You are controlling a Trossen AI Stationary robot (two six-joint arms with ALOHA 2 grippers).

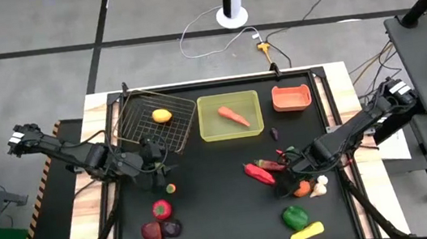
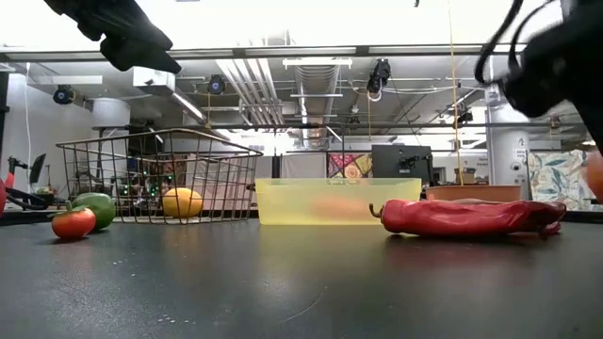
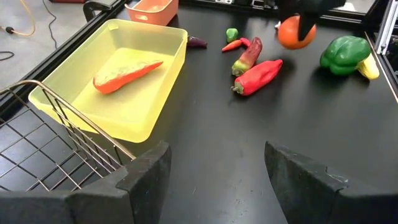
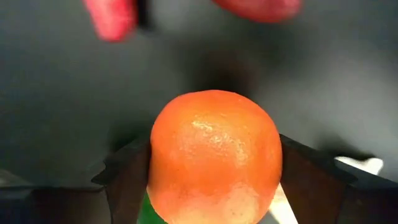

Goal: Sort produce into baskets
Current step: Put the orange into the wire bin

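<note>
Two fingers of your right gripper [image 4: 214, 180] grip the orange [image 4: 214, 155], holding it lifted off the table; left gripper [image 3: 214, 180] hovers half-open, empty, by the wire basket [image 1: 127, 114].

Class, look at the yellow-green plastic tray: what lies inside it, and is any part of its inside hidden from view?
Inside the yellow-green tray lies one orange carrot, alone on the floor. From above nothing covers it; level across the table, the translucent wall blurs the carrot to an orange smudge.

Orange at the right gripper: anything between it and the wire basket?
The red pepper and chilies lie on the direct line from the orange to the wire basket; lifted above them, nothing visible blocks it.
</note>
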